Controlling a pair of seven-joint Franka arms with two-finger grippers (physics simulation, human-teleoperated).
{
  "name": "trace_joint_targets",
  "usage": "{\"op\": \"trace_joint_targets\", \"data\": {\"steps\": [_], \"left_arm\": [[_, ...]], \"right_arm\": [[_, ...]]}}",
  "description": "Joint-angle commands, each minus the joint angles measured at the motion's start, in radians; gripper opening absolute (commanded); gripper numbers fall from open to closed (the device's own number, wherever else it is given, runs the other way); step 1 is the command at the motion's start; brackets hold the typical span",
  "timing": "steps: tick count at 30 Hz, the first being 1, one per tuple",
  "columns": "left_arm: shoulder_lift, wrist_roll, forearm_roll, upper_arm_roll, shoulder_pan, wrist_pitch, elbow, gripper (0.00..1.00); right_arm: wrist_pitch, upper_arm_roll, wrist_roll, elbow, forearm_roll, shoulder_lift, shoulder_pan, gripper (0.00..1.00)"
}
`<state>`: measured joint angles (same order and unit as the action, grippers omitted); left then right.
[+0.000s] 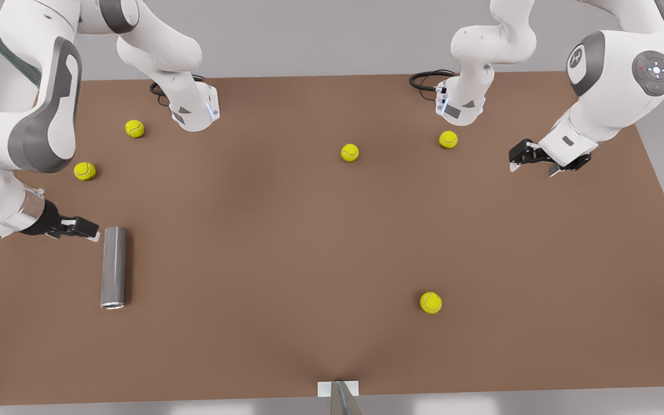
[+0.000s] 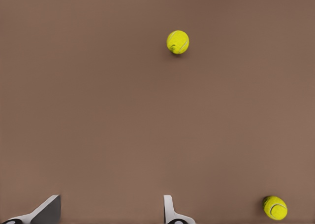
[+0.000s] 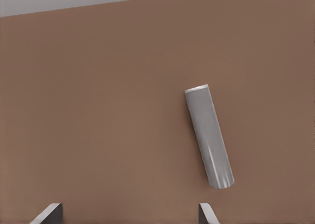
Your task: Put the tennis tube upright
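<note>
Your tennis tube (image 1: pixel 113 267) lies flat on the table (image 1: pixel 286 242). Right gripper (image 1: pixel 78 227) sits just beside the tube's far end, fingers wide apart. Left gripper (image 1: pixel 531 155) waits well away from the tube, fingers wide.

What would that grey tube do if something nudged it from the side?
The tennis tube lies flat on the table, round and smooth, so it would probably roll. It looks rigid and metallic, so likely slippery. Stood upright, its slim shape might tip easily.
</note>
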<state>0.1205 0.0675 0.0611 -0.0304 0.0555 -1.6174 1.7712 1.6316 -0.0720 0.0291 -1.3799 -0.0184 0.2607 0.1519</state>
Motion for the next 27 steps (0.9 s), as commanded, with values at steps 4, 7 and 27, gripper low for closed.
{"op": "trace_joint_targets", "data": {"steps": [4,7,27], "left_arm": [[0.001,0.002,0.000,0.000,0.001,0.001,-0.002,1.00],[0.001,0.000,0.000,0.000,-0.006,0.016,-0.007,1.00],[-0.214,-0.139,0.171,-0.081,-0.043,-0.044,-0.061,1.00]], "right_arm": [[-0.004,0.000,0.000,-0.004,0.002,0.014,-0.005,1.00],[-0.018,0.003,-0.104,-0.008,0.005,0.026,0.028,1.00],[0.247,0.006,-0.238,-0.093,0.092,0.382,0.201,1.00]]}}
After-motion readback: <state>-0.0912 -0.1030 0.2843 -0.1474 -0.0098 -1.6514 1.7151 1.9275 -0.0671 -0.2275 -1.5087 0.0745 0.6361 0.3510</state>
